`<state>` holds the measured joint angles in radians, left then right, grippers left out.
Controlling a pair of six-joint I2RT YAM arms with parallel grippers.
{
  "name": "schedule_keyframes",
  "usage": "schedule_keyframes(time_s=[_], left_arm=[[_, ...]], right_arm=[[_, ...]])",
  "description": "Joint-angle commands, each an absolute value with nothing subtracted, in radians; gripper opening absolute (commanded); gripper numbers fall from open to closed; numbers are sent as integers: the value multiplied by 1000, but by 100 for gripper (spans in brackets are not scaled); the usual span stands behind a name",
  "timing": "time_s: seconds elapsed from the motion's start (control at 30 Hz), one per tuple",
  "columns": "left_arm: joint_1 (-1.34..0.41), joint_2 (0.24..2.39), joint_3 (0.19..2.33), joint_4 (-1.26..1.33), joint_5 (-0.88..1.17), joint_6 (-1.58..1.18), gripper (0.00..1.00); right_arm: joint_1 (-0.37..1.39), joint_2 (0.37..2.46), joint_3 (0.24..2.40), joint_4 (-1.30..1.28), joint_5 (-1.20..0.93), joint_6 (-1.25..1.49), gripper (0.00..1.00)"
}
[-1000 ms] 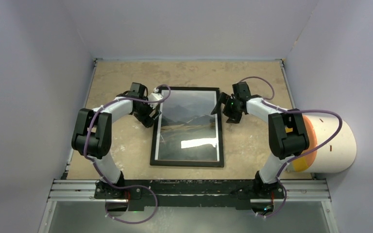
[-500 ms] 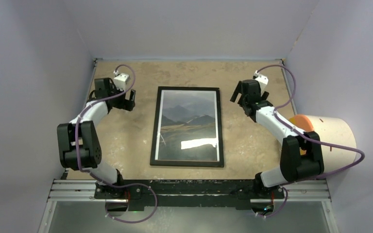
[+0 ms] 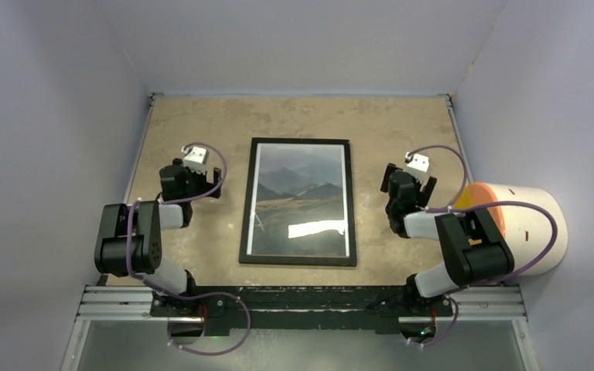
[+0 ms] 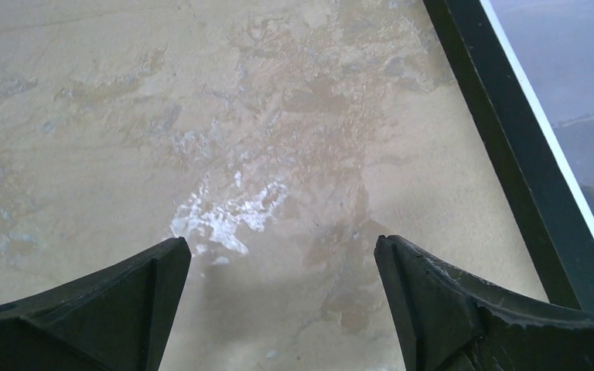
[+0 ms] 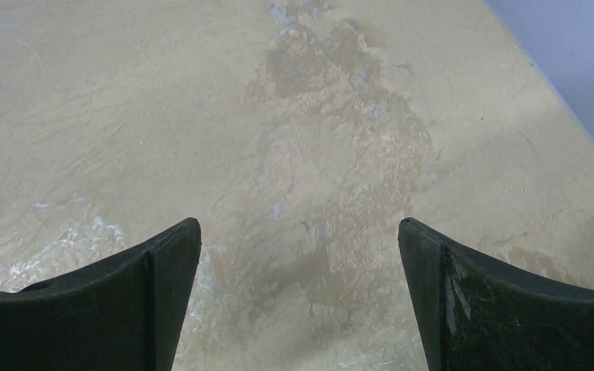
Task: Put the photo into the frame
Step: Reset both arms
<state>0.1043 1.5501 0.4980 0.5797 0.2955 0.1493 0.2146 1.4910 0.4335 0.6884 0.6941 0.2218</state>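
The black-rimmed frame (image 3: 247, 209) lies flat in the middle of the table, long side running away from me. The misty mountain photo (image 3: 302, 193) shows inside it behind a reflective pane with a white glare patch. My left gripper (image 3: 189, 176) hangs open to the left of the frame, touching nothing. Its wrist view shows bare tabletop between the spread fingers of the left gripper (image 4: 278, 241), with the frame's rim (image 4: 510, 154) and a strip of the photo (image 4: 580, 100) at the right. My right gripper (image 3: 408, 178) is open to the right of the frame. In its wrist view the right gripper (image 5: 298, 224) is empty.
A white cylinder with an orange end (image 3: 522, 228) stands off the table's right edge beside the right arm. Grey-blue walls (image 5: 572, 46) enclose the table on three sides. A metal rail (image 3: 302, 303) holding both arm bases runs along the near edge.
Both arms have moved outward from the frame's sides and risen slightly. The left gripper's jaws have spread wider. The frame and photo have not moved.
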Motion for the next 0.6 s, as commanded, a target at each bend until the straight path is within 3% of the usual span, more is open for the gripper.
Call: schedule_keyframes(time_s=[0.0,0.1,0.2,0.3,0.43,0.5,0.57], left_arm=[[106,1550,368,1031,302,46,99],[106,1593,299,1211,330,38,100],[100,1585,293,1201,332,57,100],[92,1578,274,1217,326,67,100],[-53,1659,115,1584,211,193,100],[-64,1589,165,1370,142,186,100],[-64,1640,215,1375,87,156,100]], right_arm=[[204,1469,346,1104,717,121,99],[198,1478,296,1218,690,139,99],[195,1519,248,1383,714,96,99],[195,1503,249,1325,675,125,99],[196,1542,246,1421,585,33,99],[195,1532,251,1353,539,60,99],[184,1554,221,1435,473,72,99]])
